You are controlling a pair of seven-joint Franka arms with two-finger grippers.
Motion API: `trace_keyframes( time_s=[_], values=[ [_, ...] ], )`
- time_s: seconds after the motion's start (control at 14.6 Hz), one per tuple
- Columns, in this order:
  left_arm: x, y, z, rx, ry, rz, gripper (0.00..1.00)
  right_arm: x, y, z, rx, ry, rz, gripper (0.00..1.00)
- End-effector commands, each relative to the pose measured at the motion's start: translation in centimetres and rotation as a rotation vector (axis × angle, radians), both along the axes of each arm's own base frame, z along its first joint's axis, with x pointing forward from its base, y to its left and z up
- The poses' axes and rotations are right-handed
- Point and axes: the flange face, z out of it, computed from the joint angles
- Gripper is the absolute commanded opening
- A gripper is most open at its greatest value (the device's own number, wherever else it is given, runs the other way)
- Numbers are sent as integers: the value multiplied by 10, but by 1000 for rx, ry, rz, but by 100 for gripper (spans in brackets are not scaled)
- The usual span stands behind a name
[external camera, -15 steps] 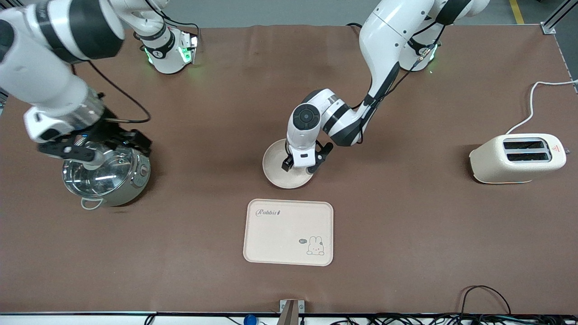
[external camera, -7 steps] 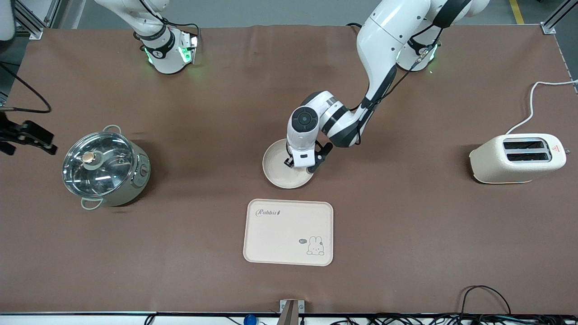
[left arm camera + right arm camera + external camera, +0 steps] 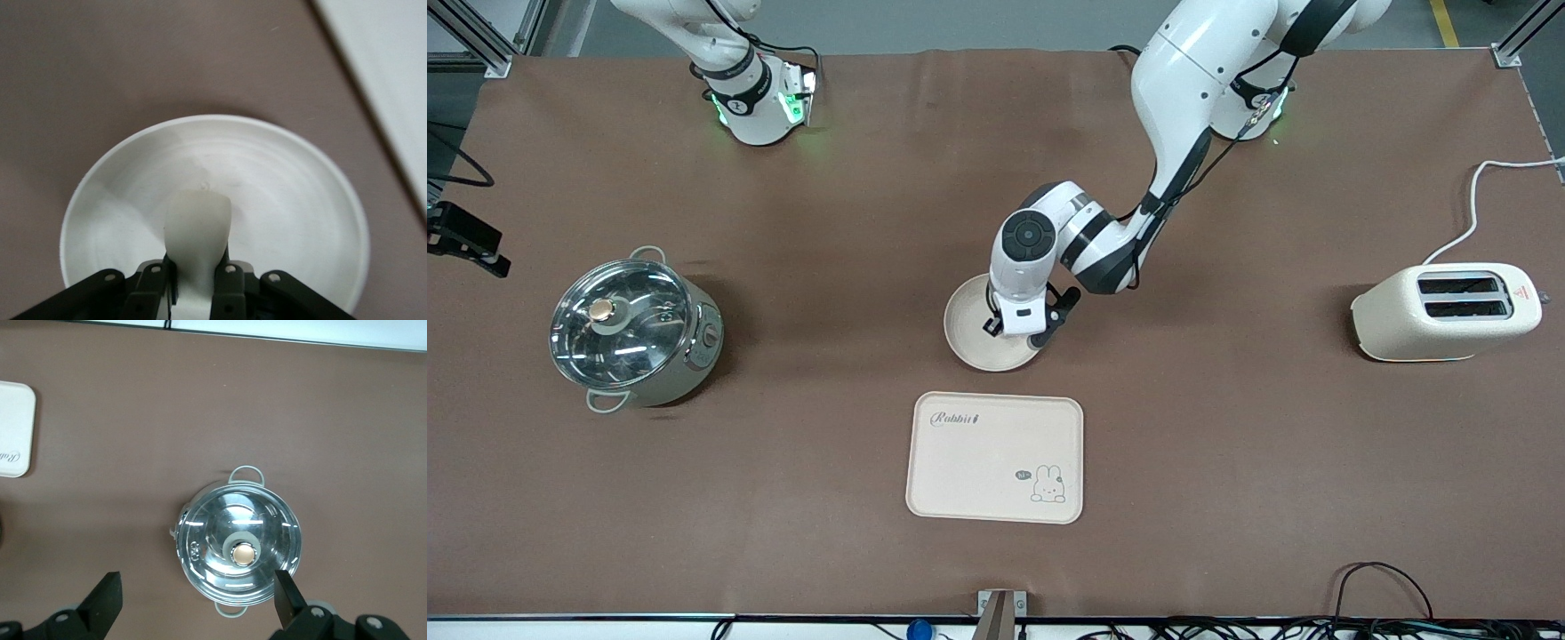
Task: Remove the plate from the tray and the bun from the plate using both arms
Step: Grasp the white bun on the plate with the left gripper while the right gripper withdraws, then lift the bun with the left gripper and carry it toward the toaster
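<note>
The round cream plate (image 3: pixel 967 331) lies on the brown table, farther from the front camera than the tray (image 3: pixel 996 458). The tray carries nothing; its edge shows in the left wrist view (image 3: pixel 393 73) and its corner in the right wrist view (image 3: pixel 13 430). My left gripper (image 3: pixel 1016 331) is low over the plate (image 3: pixel 293 200) and shut on the pale bun (image 3: pixel 198 220), which the hand hides in the front view. My right gripper (image 3: pixel 197 587) is open and empty, high over the table beside the pot; only a black part of it (image 3: pixel 467 238) shows in the front view.
A steel pot with a glass lid (image 3: pixel 636 333) stands toward the right arm's end, also in the right wrist view (image 3: pixel 240 550). A cream toaster (image 3: pixel 1445 311) with a white cord stands toward the left arm's end. Cables lie along the table's near edge.
My right arm has risen from high above the pot and swung off toward the table's end. My left gripper has stayed over the plate, barely shifting.
</note>
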Motion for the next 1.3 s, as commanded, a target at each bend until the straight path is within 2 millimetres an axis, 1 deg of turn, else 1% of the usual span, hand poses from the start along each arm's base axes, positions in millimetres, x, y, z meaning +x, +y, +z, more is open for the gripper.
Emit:
trace_keyframes(
  time_s=[0.0,0.07,0.14,0.2,0.27,0.34,0.41,0.48,0.55,0.61,0.68,0.75,0.82,0.89,0.96,1.02,1.09,1.16,1.23],
  values=[
    [44,38,51,-17,-76,10,22,1,-1,2,-20,8,0,100],
    [60,59,62,-13,-83,32,22,1,-1,3,-20,7,-3,100],
    [83,94,74,12,-88,33,23,1,-1,3,-22,7,-1,100],
    [95,121,73,58,-71,-6,23,1,-1,5,-22,2,0,100],
    [101,143,71,108,-38,-42,23,1,-1,10,-23,-8,2,100],
    [115,180,68,154,3,-66,23,1,-3,12,-23,-11,-3,100],
    [126,212,65,170,40,-89,23,0,-8,12,-22,-11,-6,100],
    [134,235,62,172,57,-105,23,0,-9,12,-24,-9,-6,100],
    [134,248,55,177,74,-116,23,-2,-11,11,-21,4,-11,100],
    [133,263,43,189,95,-130,23,-6,-16,13,-19,18,-21,100],
    [132,279,35,221,105,-164,25,-12,-16,22,-20,12,-22,100],
    [131,300,26,268,112,-224,25,-16,-16,37,-21,-17,-22,100],
    [132,317,22,285,109,-256,25,-16,-14,42,-22,-29,-19,100],
    [132,330,16,276,109,-283,25,-16,-12,40,-19,-22,-22,100],
    [129,348,3,261,116,-319,24,-15,-9,41,-15,-25,-12,100],
    [123,360,-8,220,102,-377,25,-15,-7,38,-18,-19,-14,100],
    [122,376,-21,173,74,-399,25,-16,-6,34,-14,6,-14,100],
    [121,386,-33,142,62,-395,25,-18,-6,31,-15,28,-13,100],
    [121,387,-40,124,62,-400,27,-18,-5,32,-15,28,-12,100]
  ],
)
